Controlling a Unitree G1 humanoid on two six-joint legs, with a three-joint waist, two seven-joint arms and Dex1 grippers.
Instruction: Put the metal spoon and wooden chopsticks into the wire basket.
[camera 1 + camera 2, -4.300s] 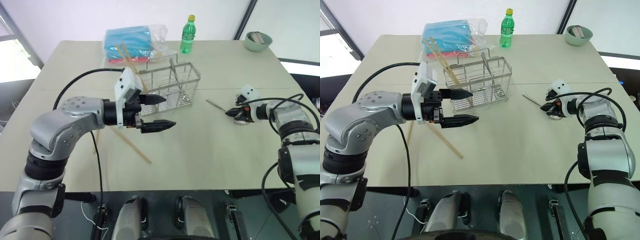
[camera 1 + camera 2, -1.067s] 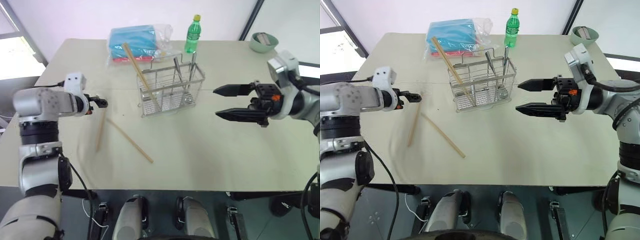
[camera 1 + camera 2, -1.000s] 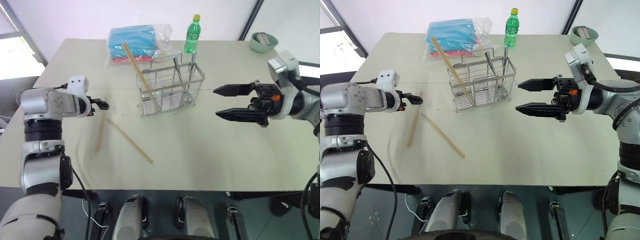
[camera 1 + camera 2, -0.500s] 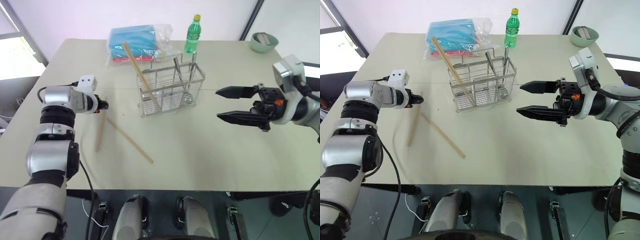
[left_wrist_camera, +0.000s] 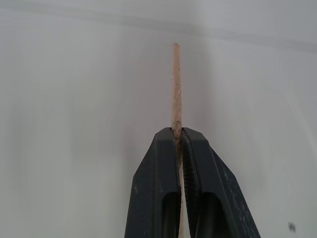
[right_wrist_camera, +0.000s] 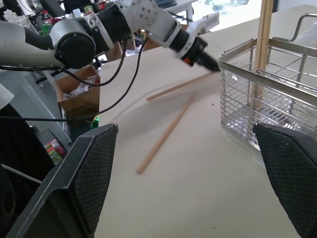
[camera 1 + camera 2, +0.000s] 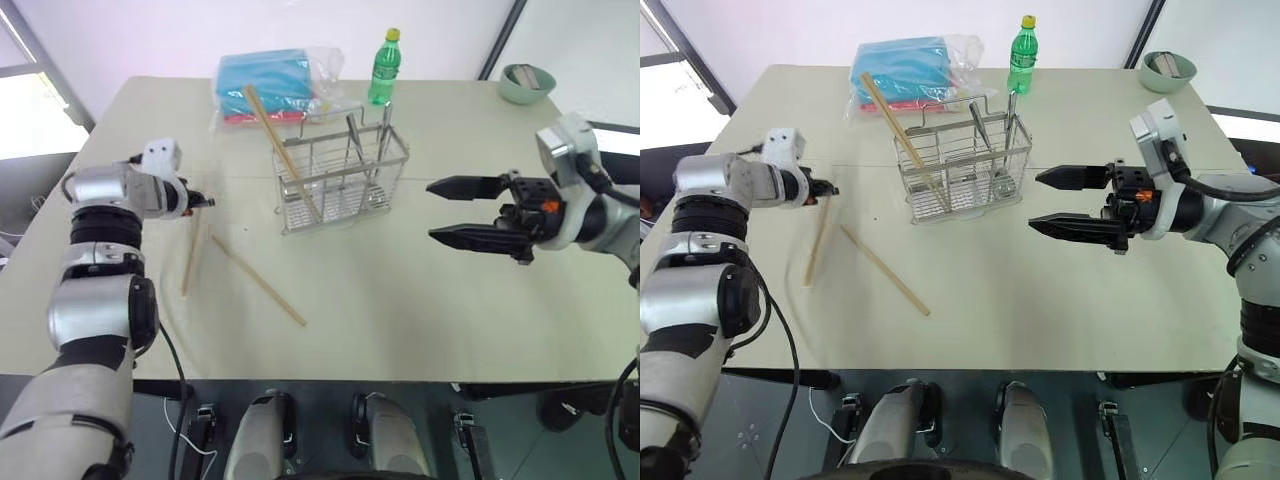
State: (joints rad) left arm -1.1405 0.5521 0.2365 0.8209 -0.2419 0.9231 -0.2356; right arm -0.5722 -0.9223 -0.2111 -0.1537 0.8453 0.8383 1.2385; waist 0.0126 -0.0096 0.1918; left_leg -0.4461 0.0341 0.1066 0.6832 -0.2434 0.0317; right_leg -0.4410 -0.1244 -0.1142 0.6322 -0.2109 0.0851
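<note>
Since a second ago, the left gripper (image 7: 208, 201) has pinched one end of a wooden chopstick (image 7: 190, 255) and is lifting it off the table (image 7: 400, 300). Head views: its long axis is trailing toward the robot, the wire basket (image 7: 340, 175) lying rightward (spoon (image 7: 385, 125) already inside). Left wrist view: fingers pressed onto the stick. Right wrist view: the right gripper (image 7: 435, 208) is hovering spread, empty, beside the basket; a second loose chopstick (image 6: 166, 134) is lying between.

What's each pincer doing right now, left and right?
Left pincer: shut on a wooden chopstick, pinched near its end.
Right pincer: open, holding nothing, beside the wire basket.
</note>
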